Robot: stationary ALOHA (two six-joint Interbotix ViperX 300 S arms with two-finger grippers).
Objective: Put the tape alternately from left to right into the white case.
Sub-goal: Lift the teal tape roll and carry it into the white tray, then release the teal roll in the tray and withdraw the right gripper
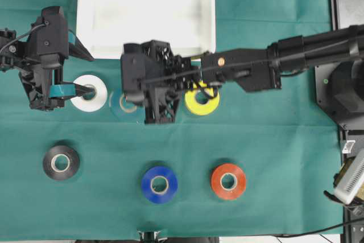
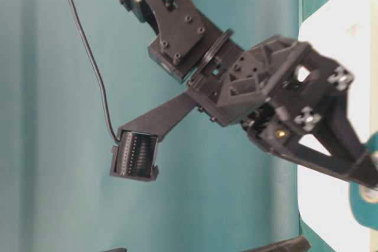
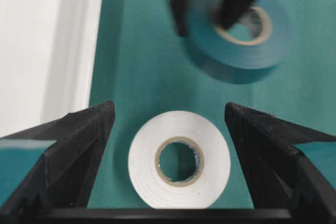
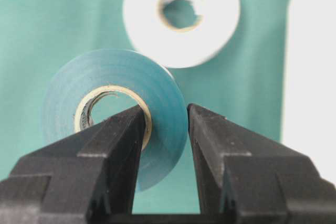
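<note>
From my seat, the left pincer (image 1: pixel 85 90) hangs over the white roll (image 1: pixel 90 93) with its jaws spread wide; in the left wrist view the roll lies flat on the green cloth (image 1: pixel 273 157) between the two fingers (image 3: pixel 79 145), touching neither. Below it on the tabletop sits the black roll (image 1: pixel 61 162), well apart. Next along, the right pincer (image 1: pixel 133 103) has reached across the middle and is clamped on the teal roll (image 1: pixel 124 104): the right wrist view shows one finger (image 4: pixel 123 140) inside the core and the other against the outer wall, the roll tilted up on its edge. It has left the cloth. The white case (image 1: pixel 146 12) lies at the top, just above that arm, with no roll that I can see inside it. The blue roll (image 1: pixel 159 184) rests near the bottom centre. The yellow roll (image 1: pixel 202 102) sits partly under the right arm, and the red-orange roll (image 1: pixel 228 181) lies beside the blue one, apart from it
</note>
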